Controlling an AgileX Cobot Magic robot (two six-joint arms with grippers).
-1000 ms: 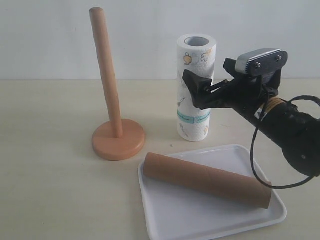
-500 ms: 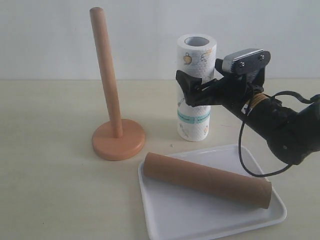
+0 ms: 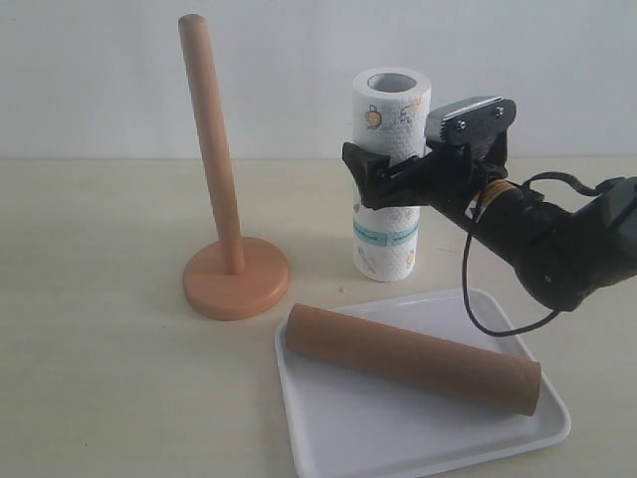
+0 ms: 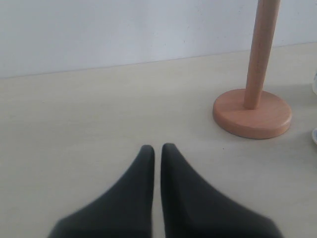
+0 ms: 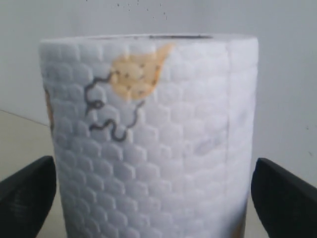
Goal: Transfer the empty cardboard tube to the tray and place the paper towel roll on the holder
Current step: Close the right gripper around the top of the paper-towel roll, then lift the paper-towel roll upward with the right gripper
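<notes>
At centre right of the exterior view, item 1: right gripper [image 3: 382, 177].
- Fingers [image 5: 27, 196]: black, spread wide, one on each side of the paper towel roll [image 3: 390, 115], level with its upper half. The near finger crosses the front of the roll and the far one is hidden behind it. The right wrist view shows both pads at the roll's flanks. Whether they press the paper cannot be told. Nothing is lifted.
- Pose: the gripper body is roughly level and points toward the left of the frame, with a silver-topped mount [image 3: 472, 112] above it. The black forearm [image 3: 557, 249] slopes down and away to the right edge. A black cable [image 3: 478, 309] loops beneath it, above the far right part of the tray.

Item 2: paper towel roll. White and embossed, with yellow and grey prints and a teal band low down. It stands upright on the table [image 3: 100, 349], upper centre of the frame, behind the tray and right of the holder.

Item 3: left gripper [image 4: 156, 153]. Seen in the left wrist view only. Its two black fingers are brought together with a hairline gap between them, holding nothing, over bare table with the holder ahead and to one side.

Item 4: holder [image 3: 236, 277]. A round wooden disc base with a tall upright dowel, bare. It stands left of centre, apart from the roll.

Item 5: empty cardboard tube [image 3: 413, 357]. Brown, lying on its side diagonally across the tray, from the far left corner to the right rim.

Item 6: tray [image 3: 428, 443]. White and glossy, at the lower right of the frame.
</notes>
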